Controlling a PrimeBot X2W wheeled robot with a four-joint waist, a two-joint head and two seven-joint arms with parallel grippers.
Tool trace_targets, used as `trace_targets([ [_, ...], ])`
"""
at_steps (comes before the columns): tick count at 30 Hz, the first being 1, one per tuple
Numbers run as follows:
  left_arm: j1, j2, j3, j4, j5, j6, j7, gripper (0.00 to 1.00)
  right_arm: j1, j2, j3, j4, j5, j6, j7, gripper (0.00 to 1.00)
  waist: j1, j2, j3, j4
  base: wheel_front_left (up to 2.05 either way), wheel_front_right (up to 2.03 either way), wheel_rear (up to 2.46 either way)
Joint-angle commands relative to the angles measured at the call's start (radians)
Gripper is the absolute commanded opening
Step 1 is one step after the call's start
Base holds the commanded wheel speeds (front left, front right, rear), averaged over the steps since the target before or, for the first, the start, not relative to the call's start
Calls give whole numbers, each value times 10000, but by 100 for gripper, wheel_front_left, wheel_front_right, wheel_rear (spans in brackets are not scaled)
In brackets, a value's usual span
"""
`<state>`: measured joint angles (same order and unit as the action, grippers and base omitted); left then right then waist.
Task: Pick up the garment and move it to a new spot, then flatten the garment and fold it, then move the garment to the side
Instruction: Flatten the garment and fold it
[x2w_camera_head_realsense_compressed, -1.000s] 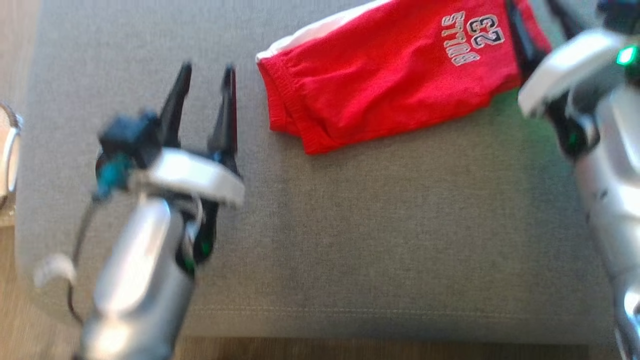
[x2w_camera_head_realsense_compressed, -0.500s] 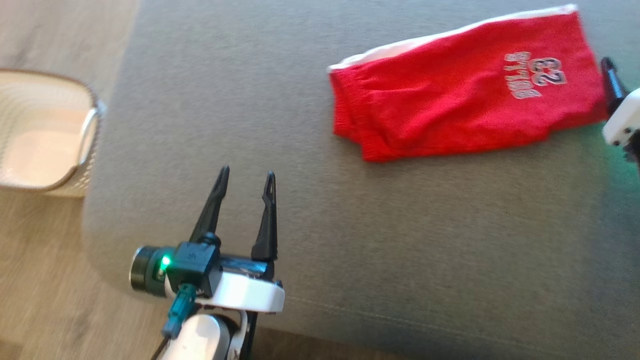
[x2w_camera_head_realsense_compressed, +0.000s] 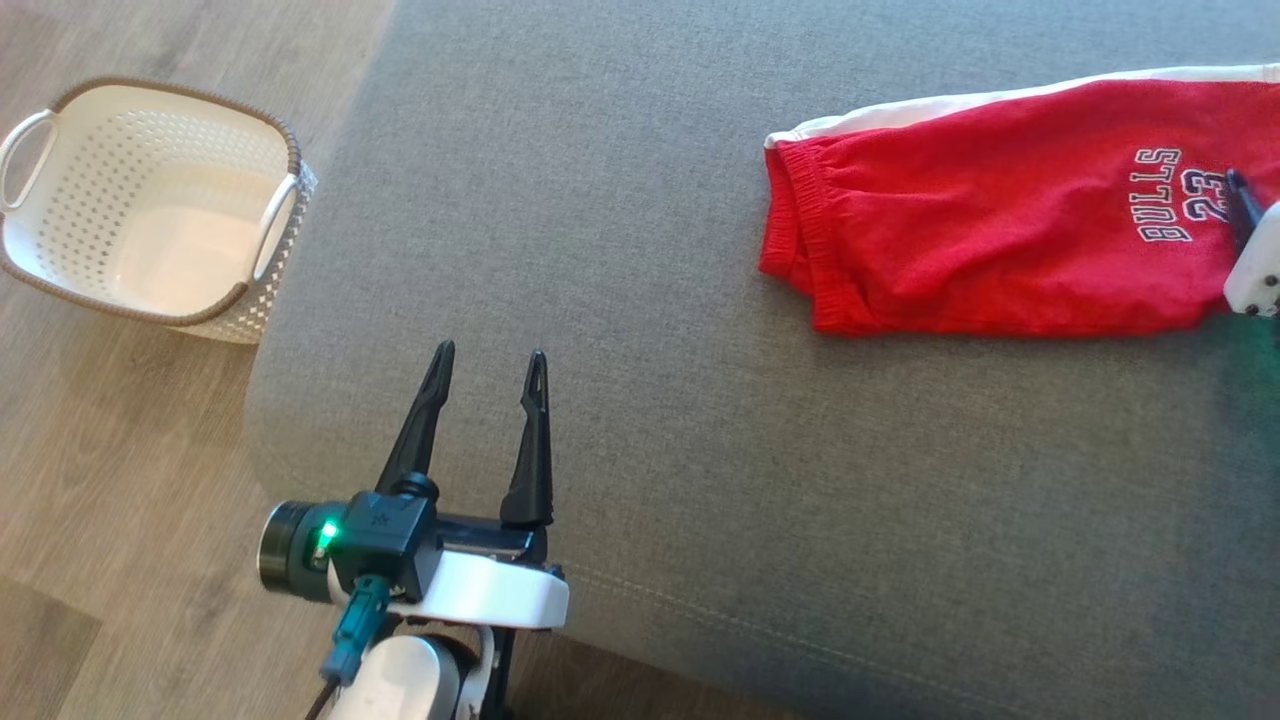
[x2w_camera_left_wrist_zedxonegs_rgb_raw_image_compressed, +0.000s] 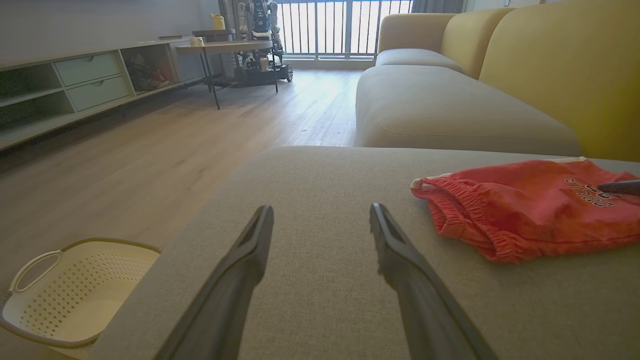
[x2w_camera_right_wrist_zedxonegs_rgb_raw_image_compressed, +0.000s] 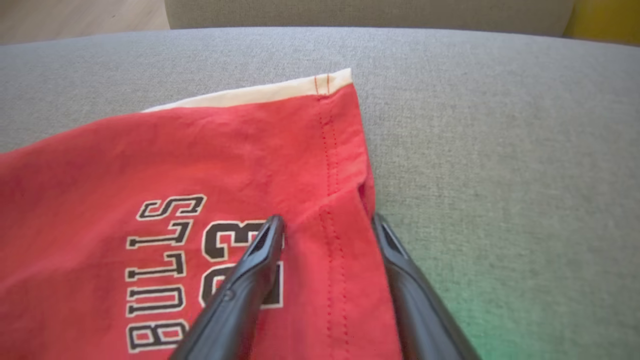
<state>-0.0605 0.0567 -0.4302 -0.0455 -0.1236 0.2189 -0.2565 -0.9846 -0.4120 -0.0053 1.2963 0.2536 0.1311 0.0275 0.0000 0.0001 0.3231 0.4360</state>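
Note:
The garment (x2w_camera_head_realsense_compressed: 1000, 210) is a pair of red shorts with white trim and "BULLS 23" lettering, lying folded on the grey cushion (x2w_camera_head_realsense_compressed: 700, 450). My left gripper (x2w_camera_head_realsense_compressed: 489, 352) hovers open and empty near the cushion's front left corner, well left of the garment (x2w_camera_left_wrist_zedxonegs_rgb_raw_image_compressed: 525, 210); its jaws (x2w_camera_left_wrist_zedxonegs_rgb_raw_image_compressed: 321, 210) are spread over bare fabric. My right gripper (x2w_camera_right_wrist_zedxonegs_rgb_raw_image_compressed: 326, 220) is open at the garment's (x2w_camera_right_wrist_zedxonegs_rgb_raw_image_compressed: 200, 160) hem end. One finger rests on the printed number, the other at the hem's outer edge, so the stitched hem lies between them. Its dark finger (x2w_camera_head_realsense_compressed: 1242, 205) shows at the head view's right edge.
A white perforated basket (x2w_camera_head_realsense_compressed: 170, 92) with a brown rim stands on the wood floor (x2w_camera_head_realsense_compressed: 100, 450) left of the cushion. Beyond the cushion is a yellow sofa (x2w_camera_left_wrist_zedxonegs_rgb_raw_image_compressed: 550, 65). Low shelving and a small table stand across the room.
The head view has swung, bringing the basket into the picture and shifting the garment rightward in it. My left gripper has drawn back toward the cushion's near edge, still open. My right gripper stays at the hem.

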Motion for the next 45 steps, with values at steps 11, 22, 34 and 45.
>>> trace_targets([
  [11, 76, -51, 588, -363, 204, -184, -53, 100, 254, 181, -436, -75, -413, -4, -787, 0, 0, -1, -298, -910, 0, 0, 0],
  [22, 137, -59, 668, -342, 253, -319, -53, 100, -277, -945, -187, -132, -1351, -4, -982, 0, 0, -1, -683, -1984, 0, 0, 0],
  [34, 121, -63, 474, -124, 31, -429, -53, 100, -1494, 809, 1088, -668, -1553, -4, -488, 0, 0, -1, -1166, -2510, 0, 0, 0],
  [45, 138, -63, 89, 34, -393, -278, -53, 100, -1820, 2899, 2136, -626, -542, -4, 731, 0, 0, -1, -1559, -2186, 0, 0, 0],
])
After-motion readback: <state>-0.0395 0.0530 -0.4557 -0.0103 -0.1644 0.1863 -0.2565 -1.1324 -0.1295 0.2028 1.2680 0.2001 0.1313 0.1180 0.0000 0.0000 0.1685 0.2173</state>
